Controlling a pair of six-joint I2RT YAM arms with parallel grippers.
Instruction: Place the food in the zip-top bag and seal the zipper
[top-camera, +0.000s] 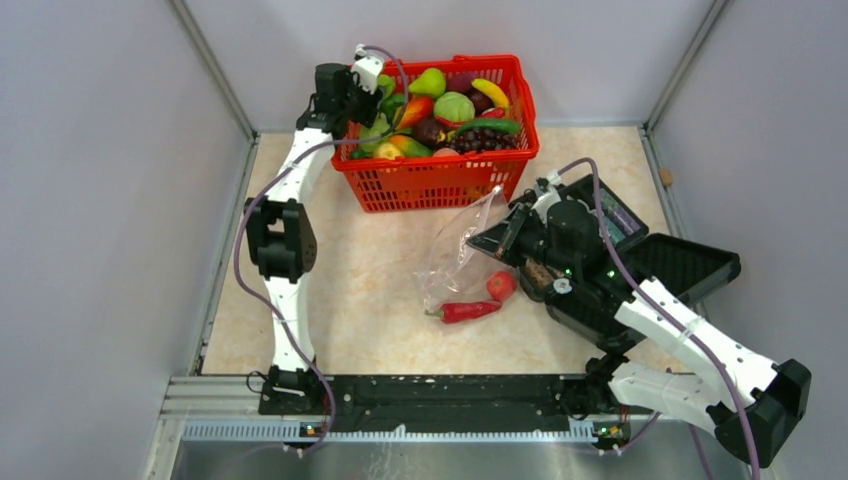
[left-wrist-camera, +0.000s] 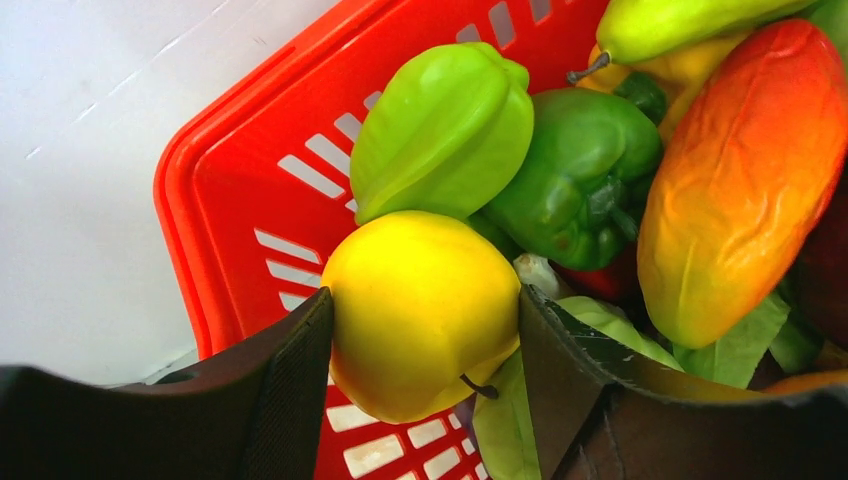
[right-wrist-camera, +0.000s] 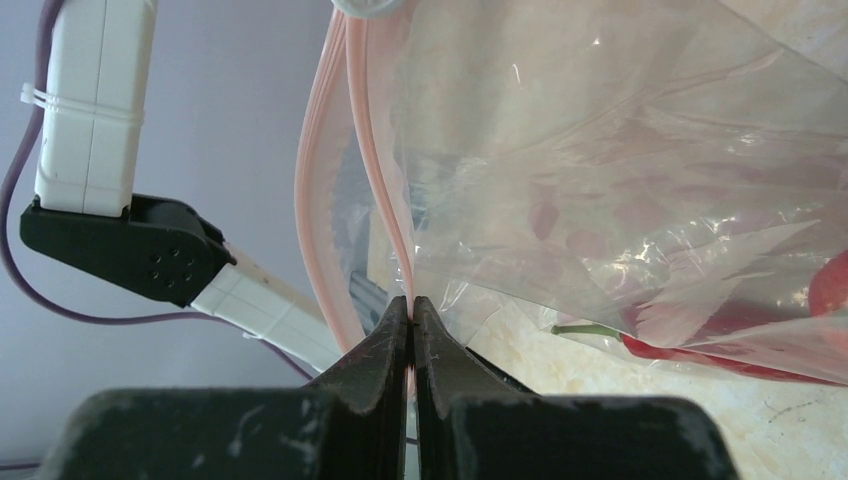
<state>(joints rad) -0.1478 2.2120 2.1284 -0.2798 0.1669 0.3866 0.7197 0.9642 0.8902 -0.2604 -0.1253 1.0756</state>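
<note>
**Loading stage, bag unsealed.** The left gripper (left-wrist-camera: 425, 300) reaches into the far-left corner of the red plastic lattice basket (top-camera: 440, 185). Its two dark pads press against opposite sides of a round, glossy yellow toy fruit (left-wrist-camera: 420, 270) lying among the other toy produce. A grip appears taken, and the piece is not yet lifted out.

In front of the basket, the right gripper (right-wrist-camera: 412, 310) is pinched tight on the thin pinkish zipper strip (right-wrist-camera: 385, 200) of the crinkly transparent zip-top bag (top-camera: 455, 255), holding the mouth raised. The strip's two halves stand apart, so the mouth is open.

A slender glossy red chili (top-camera: 468, 311) and a small round red tomato (top-camera: 501, 285) lie on the pale table (top-camera: 370, 300) at the bag's end farther from the basket. Whether they are inside the film cannot be told.

Judged progress: early. Most of the food is in the basket, and sealing is not begun.
</note>
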